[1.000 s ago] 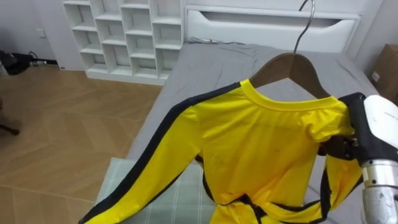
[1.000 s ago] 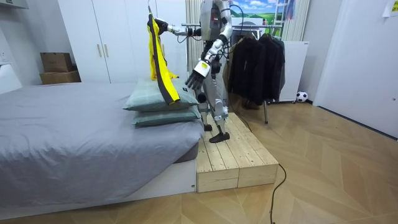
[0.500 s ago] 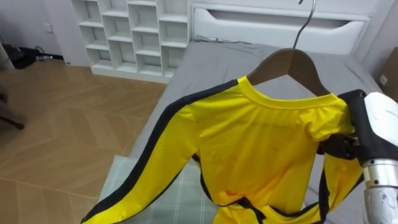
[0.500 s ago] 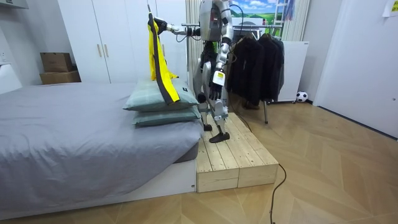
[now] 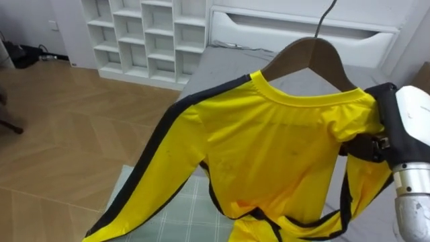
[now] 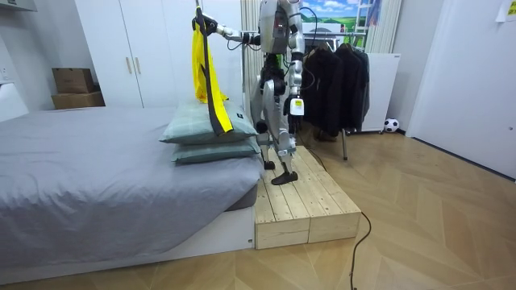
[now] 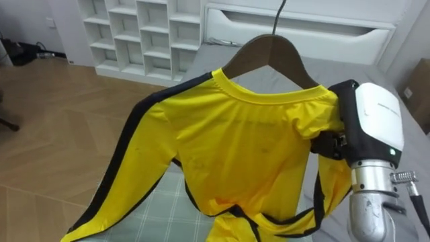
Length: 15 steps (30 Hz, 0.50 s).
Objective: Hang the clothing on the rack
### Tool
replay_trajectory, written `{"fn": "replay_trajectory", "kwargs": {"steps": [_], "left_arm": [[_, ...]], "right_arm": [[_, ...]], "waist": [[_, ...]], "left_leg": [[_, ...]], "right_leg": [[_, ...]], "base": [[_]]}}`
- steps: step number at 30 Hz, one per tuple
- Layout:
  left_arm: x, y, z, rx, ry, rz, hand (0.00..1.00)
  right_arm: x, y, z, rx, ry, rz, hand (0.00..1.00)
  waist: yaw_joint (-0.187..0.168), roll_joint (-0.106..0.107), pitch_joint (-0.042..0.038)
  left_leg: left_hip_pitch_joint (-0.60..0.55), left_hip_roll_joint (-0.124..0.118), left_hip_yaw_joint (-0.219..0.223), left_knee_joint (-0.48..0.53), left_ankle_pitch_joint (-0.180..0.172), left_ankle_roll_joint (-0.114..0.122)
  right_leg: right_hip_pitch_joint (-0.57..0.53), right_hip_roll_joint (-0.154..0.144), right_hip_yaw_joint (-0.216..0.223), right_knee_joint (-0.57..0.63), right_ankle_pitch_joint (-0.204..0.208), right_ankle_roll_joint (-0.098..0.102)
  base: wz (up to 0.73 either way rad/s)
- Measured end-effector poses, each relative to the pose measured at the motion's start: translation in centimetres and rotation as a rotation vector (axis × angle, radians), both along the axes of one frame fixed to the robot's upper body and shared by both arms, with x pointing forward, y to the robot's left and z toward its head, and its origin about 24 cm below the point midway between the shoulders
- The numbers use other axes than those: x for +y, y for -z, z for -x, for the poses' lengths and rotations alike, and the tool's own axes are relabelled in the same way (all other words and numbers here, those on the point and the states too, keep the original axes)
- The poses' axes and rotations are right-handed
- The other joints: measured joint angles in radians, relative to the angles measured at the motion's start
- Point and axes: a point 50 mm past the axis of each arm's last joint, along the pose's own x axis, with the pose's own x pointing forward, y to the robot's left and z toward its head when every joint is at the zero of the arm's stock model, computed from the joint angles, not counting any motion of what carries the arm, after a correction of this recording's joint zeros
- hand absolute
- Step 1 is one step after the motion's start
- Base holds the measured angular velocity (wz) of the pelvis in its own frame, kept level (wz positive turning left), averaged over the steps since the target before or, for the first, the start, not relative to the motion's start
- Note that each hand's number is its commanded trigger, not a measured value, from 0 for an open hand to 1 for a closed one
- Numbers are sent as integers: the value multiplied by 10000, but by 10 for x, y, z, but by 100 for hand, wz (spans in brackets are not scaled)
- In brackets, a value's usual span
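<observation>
At the right edge of the left eye view you have the right hand (image 5: 407, 124), its white back toward the camera; its dark fingers (image 5: 366, 146) are curled into the bunched shoulder of the yellow shirt (image 5: 269, 161), clamped there where the cloth covers the end of the wooden hanger (image 5: 316, 57); the shirt hangs on that hanger in mid-frame, held up in the air, collar uppermost; the hanger's thin metal hook runs out through the top edge. One black-striped sleeve slants down to the lower left of the frame, over a green checked pillow (image 5: 181, 215); behind the shirt lies the grey bed (image 5: 222, 64), with a white headboard (image 5: 295, 27) at the top and a white shelf unit (image 5: 148, 33) at the upper left.

In the room view the robot stands on a low wooden platform (image 6: 302, 201) beside the bed, right arm stretched toward the room view's left with the shirt above two stacked pillows (image 6: 210, 133); your left hand (image 6: 296, 106) hangs at the robot's side, and I cannot tell how it is set; a rack of dark clothes (image 6: 334, 80) stands just behind the robot.
</observation>
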Motion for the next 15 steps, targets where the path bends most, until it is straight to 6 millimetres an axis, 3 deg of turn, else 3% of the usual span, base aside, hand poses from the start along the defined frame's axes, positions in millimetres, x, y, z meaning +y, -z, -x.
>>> {"fn": "replay_trajectory", "kwargs": {"steps": [15], "left_arm": [[-2,2,-12,-125,258,252,0]], "right_arm": [[3,2,0,79,-63,132,100]], "waist": [[13,-22,10]], "left_leg": [[13,-17,11,34,-6,13]], "right_leg": [[-6,-25,-19,-21,-6,31]], "base": [[0]]}}
